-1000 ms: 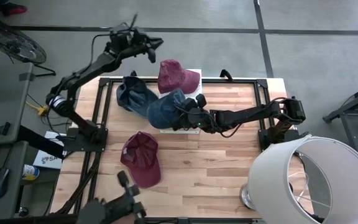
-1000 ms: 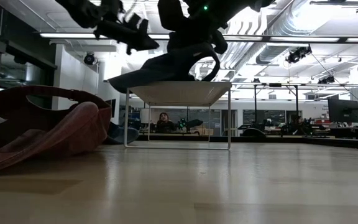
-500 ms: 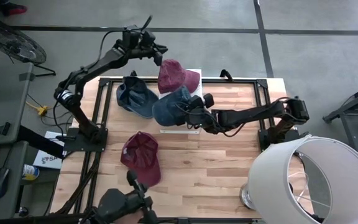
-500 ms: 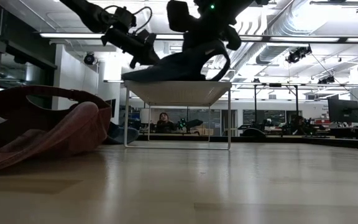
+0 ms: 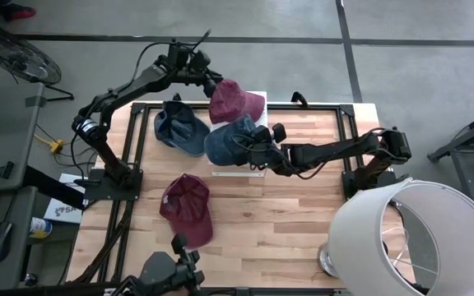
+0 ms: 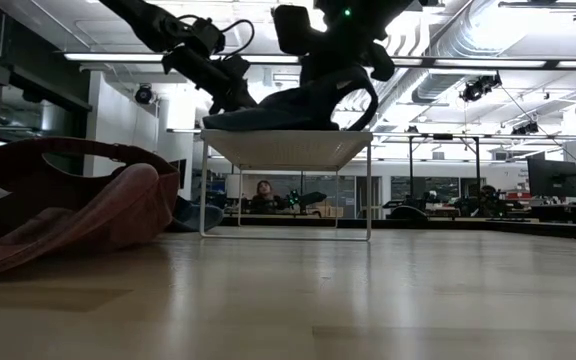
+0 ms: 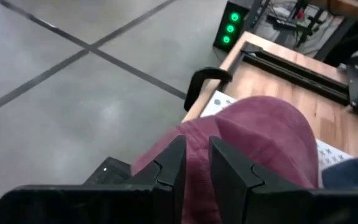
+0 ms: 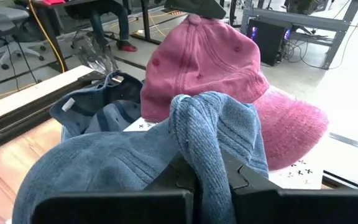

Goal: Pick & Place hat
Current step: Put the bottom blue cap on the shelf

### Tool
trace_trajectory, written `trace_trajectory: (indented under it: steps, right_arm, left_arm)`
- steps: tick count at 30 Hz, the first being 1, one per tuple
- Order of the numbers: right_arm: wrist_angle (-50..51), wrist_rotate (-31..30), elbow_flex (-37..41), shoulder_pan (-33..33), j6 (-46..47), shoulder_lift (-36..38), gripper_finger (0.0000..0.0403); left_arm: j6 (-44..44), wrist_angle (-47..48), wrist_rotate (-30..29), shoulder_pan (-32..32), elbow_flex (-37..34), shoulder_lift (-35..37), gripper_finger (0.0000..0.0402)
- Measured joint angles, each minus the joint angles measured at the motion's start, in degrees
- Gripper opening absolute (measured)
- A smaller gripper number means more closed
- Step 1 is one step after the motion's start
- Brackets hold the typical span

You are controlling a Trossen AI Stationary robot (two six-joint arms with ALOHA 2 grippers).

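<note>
A blue hat [image 5: 227,141] is clamped in the right gripper [image 5: 249,146] over the white stand [image 6: 286,148]. Next, it should be let go. The left gripper [image 5: 206,76], by the red hat [image 5: 233,100], is slightly apart.

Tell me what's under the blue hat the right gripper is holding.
Under the blue hat, pinched by the right gripper, a white stand shows. Its top beneath the hat is covered.

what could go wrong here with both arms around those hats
1. The right tool pinches only a bunched fold of the blue hat; the fabric might slip out.
2. The left tool sits against the maroon hat on the white stand, right beside the blue hat; the arms could bump, or one hat might drag the other off the stand.
</note>
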State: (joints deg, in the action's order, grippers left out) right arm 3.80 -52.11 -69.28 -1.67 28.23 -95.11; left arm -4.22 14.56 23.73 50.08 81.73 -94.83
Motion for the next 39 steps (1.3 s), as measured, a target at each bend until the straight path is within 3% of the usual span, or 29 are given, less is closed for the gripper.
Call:
trace_trajectory:
  steps: [10,25,39]
  right_arm:
    - [0.51,0.05,0.00,0.00,-0.13,0.00,0.0035]
    - [0.67,0.07,0.00,0.00,-0.15,0.00,0.0048]
    - [-0.80,3.87,0.02,0.00,-4.60,5.52,0.0149]
  left_arm:
    - [-0.47,2.74,-0.19,-1.99,0.00,0.00,0.0069]
    - [-0.45,4.88,0.19,-2.98,-0.02,0.00,0.0069]
    - [-0.41,5.13,0.21,-2.98,-0.04,0.00,0.0069]
